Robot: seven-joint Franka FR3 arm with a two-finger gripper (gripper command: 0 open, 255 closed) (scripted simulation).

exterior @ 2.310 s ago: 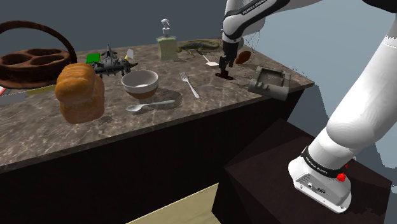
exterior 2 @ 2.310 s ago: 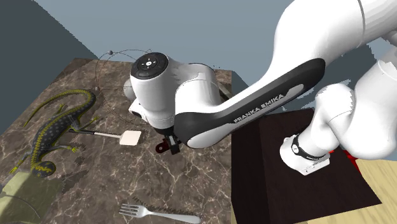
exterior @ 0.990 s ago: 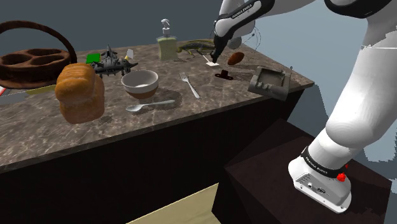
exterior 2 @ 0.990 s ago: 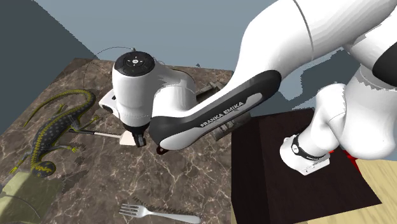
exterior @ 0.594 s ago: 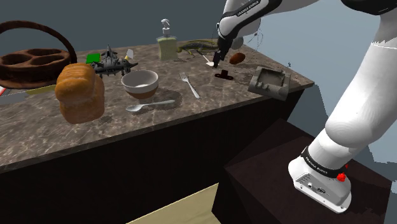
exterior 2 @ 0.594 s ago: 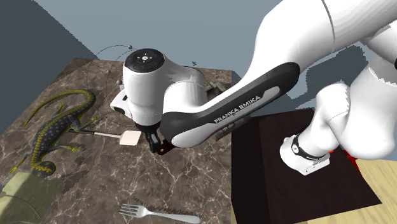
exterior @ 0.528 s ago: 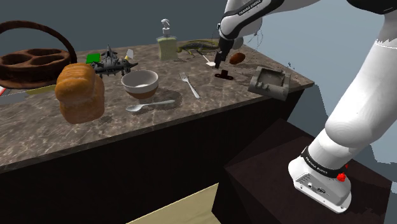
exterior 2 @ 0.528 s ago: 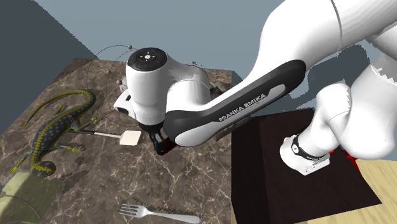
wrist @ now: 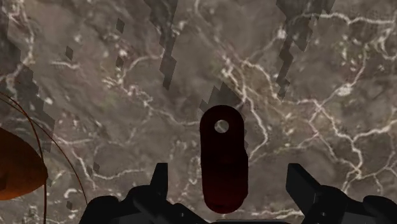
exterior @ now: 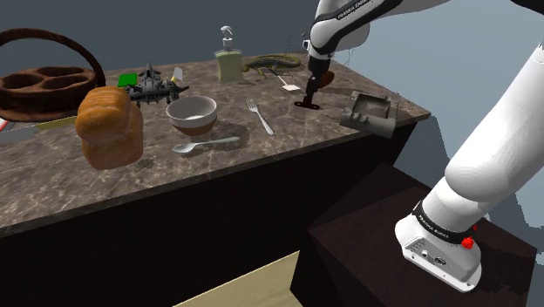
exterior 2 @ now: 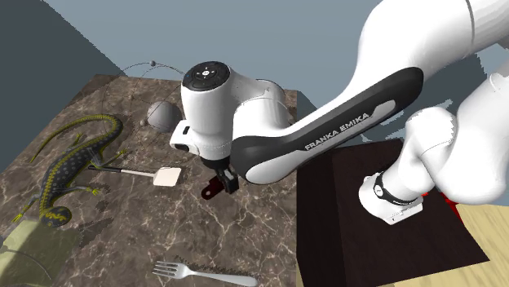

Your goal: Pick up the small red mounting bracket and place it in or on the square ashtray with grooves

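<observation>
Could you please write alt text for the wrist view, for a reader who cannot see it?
The open black gripper hangs over a dark red bracket with a round hole at one end, lying flat on the marbled brown countertop between the fingers, touching neither. A rounded orange-brown object sits beyond one finger.

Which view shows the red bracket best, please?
The wrist view: the bracket lies plain, its hole visible, within the open claw. The shoulder view gives a small dark shape; the second exterior view, a red end.
</observation>
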